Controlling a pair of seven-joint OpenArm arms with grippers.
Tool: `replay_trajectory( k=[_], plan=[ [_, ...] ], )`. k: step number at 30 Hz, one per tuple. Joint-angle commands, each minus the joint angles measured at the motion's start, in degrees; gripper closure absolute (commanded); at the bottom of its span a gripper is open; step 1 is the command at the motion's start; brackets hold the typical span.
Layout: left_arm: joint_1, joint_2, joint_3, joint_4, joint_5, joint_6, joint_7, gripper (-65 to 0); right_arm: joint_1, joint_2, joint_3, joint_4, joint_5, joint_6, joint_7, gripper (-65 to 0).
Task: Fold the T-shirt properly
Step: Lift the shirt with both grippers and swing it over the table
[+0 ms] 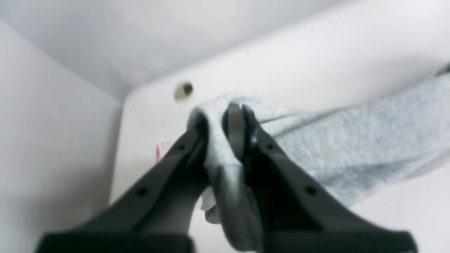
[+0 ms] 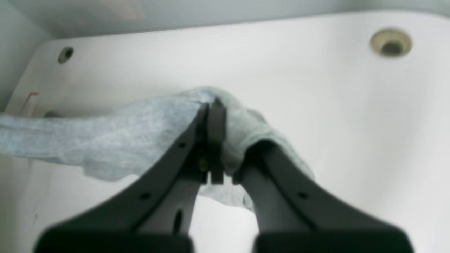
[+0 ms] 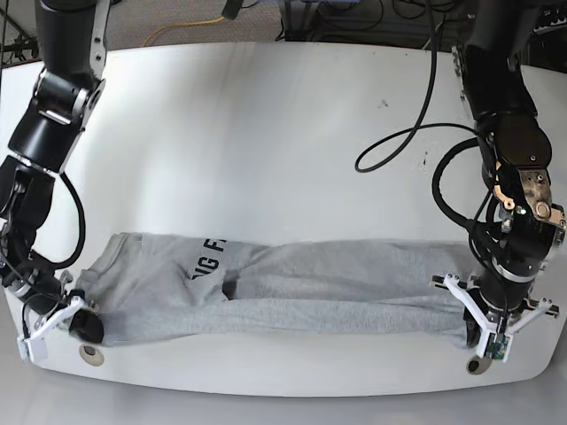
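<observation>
Left wrist view, my left tool (image 1: 220,116): its jaws were pressed together on a bunched fold of the T-shirt (image 1: 351,140), with cloth squeezed up between the black fingers (image 1: 242,123) and hanging below them.
Left wrist view, T-shirt: the grey heather fabric ran off to the right as a taut band over the white bench (image 1: 316,63).
Left wrist view, bench: a round hole (image 1: 183,90) sat in its surface just beyond my fingertips; a small red mark showed near the bench edge on the left, too blurred to make out.

Right wrist view, my right tool (image 2: 219,112): it was clamped on another corner of the T-shirt (image 2: 105,137), the fabric wrapped over the right-hand finger (image 2: 267,158).
Right wrist view, T-shirt: it stretched away to the left, lifted well off the bench (image 2: 299,88).
Right wrist view, bench: two holes showed, one far left (image 2: 65,54) and one at upper right (image 2: 391,43).

Base view, T-shirt (image 3: 292,288): it hung in the air over the front part of the bench (image 3: 266,133), pulled into a long horizontal strip, with black lettering (image 3: 211,257) partly visible left of centre.
Base view, my tools: the right tool (image 3: 81,323) held the strip's left end and the left tool (image 3: 478,332) its right end, well apart.
Base view, cables: black cables (image 3: 399,150) looped beside my left arm.
</observation>
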Motion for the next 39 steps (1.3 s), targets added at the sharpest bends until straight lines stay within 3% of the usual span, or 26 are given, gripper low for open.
replay_trajectory(
  k=[1,13,17,22,29,39],
  plan=[
    [-4.65,-0.51,-0.28,1.00,0.40,0.32,-1.30,0.0,6.75,1.88,-1.77,-0.50,1.56,0.30,1.93,0.0],
    [-24.87,-0.69,-2.74,0.48,0.49,0.32,1.33,0.0,30.83,7.59,-17.95,-1.47,1.56,0.30,1.84,0.0],
    [-31.02,-0.77,-2.74,0.48,0.49,0.23,3.44,0.0,36.81,9.88,-21.99,-1.12,2.09,0.30,1.66,0.0],
    [-36.21,-1.83,-2.57,0.39,0.31,0.05,4.50,0.0,41.12,10.41,-23.75,-1.12,2.17,0.39,1.66,0.0],
    [-32.43,-1.65,-1.42,0.65,-0.92,-5.40,7.58,0.0,37.52,10.93,-22.52,-1.03,2.17,3.91,-0.88,0.0],
    [-17.04,-1.65,-1.42,2.06,-0.92,-14.10,8.19,0.0,13.43,11.02,-10.48,8.73,2.17,4.87,-1.15,0.0]
  ],
)
